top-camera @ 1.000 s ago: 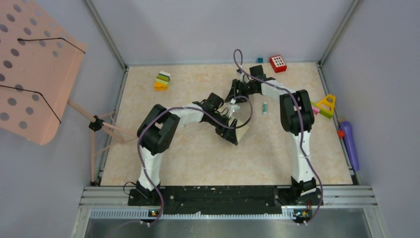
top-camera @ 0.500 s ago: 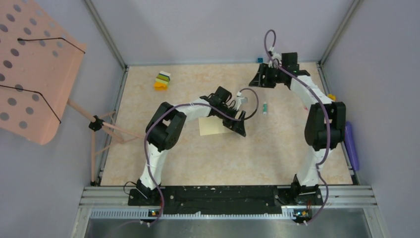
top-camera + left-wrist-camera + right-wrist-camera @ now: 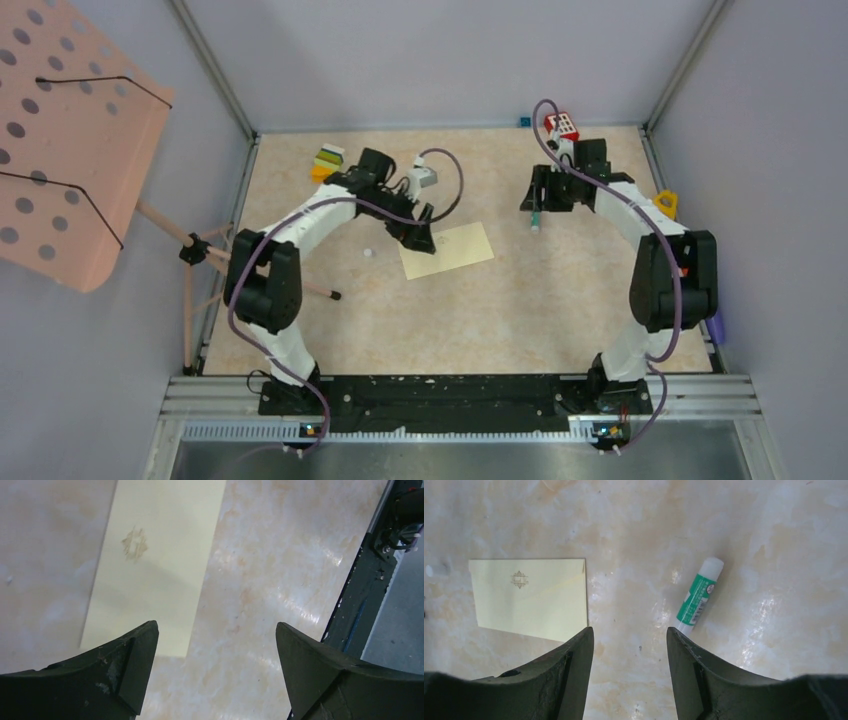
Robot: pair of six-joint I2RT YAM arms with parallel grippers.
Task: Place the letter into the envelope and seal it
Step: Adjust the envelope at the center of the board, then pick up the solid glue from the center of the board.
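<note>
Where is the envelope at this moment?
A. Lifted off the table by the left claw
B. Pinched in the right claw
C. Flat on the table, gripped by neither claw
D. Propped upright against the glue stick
C: the envelope lies flat on the table. The left claw is open and empty over its edge, and the right claw is open beside the glue stick.

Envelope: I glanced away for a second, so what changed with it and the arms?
The envelope, raised between both tools a second ago, now lies flat on the table. The left tool let go, opened and drew back to the left. The right tool swung away right and is open near the glue stick. The glue stick and toys stayed put.
</note>
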